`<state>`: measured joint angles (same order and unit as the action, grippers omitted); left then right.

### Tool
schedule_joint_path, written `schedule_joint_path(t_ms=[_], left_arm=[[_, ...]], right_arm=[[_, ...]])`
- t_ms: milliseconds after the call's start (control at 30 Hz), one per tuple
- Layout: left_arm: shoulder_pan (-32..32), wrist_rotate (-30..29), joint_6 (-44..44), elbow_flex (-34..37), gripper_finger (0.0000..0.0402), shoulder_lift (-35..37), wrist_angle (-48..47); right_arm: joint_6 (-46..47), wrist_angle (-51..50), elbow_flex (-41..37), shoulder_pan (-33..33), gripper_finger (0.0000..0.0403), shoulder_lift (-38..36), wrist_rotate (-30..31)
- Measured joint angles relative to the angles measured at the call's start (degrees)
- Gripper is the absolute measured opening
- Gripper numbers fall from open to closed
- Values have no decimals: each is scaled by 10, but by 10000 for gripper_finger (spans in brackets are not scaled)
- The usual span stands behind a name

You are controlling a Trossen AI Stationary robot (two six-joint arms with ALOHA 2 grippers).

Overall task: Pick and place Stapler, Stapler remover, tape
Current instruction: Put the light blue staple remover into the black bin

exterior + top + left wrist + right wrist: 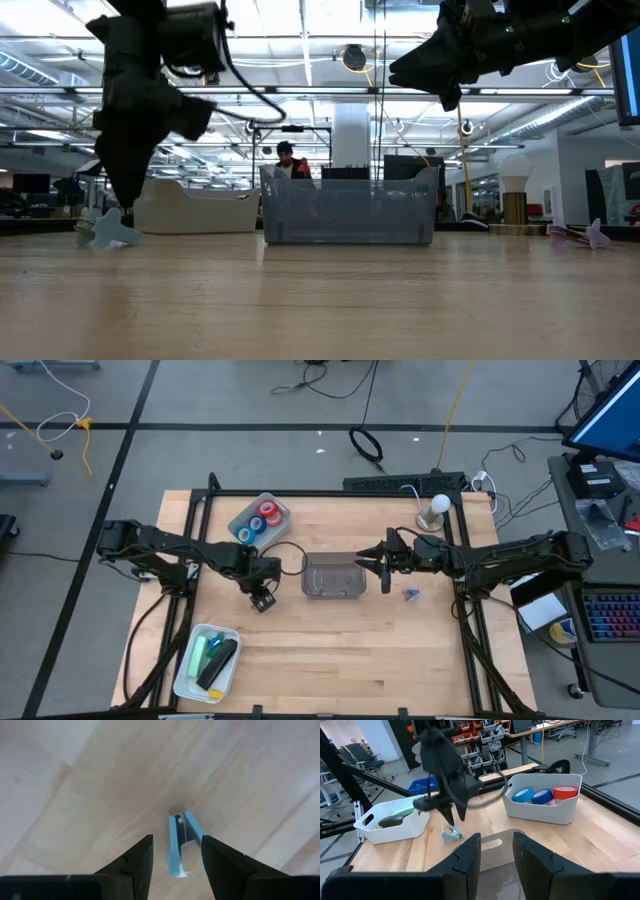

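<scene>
1. The left gripper (175, 857) is held just above the table (330, 650), left of centre, its jaws spread on either side of a blue staple remover (181, 842) lying on the wood.
2. The right gripper (496, 851) is held over the clear bin (331, 577) at table centre, jaws spread and empty.
3. The tape rolls (543, 795) are seen in the far white bin (540, 809).

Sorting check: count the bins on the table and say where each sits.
3: white bin with tape rolls at the back left, clear bin in the centre, white bin front left.
</scene>
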<state>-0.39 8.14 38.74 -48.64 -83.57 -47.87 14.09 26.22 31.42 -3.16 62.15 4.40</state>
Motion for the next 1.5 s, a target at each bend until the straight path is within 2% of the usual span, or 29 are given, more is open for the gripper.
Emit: schedule_joint_path(t_ms=[100, 300, 667, 1333, 1500], left_arm=[[0, -10, 10, -3, 168, 23, -5], [0, -6, 8, -2, 168, 21, -63], [-1, 30, 49, 45, 168, 21, -10], [-3, 28, 49, 54, 167, 21, 15], [-3, 34, 49, 68, 134, 21, 40]], right_arm=[[0, 0, 0, 0, 105, 0, 0], [0, 0, 0, 0, 105, 0, 0], [0, 0, 0, 0, 105, 0, 0], [0, 0, 0, 0, 105, 0, 0], [0, 1, 0, 0, 105, 0, 0]])
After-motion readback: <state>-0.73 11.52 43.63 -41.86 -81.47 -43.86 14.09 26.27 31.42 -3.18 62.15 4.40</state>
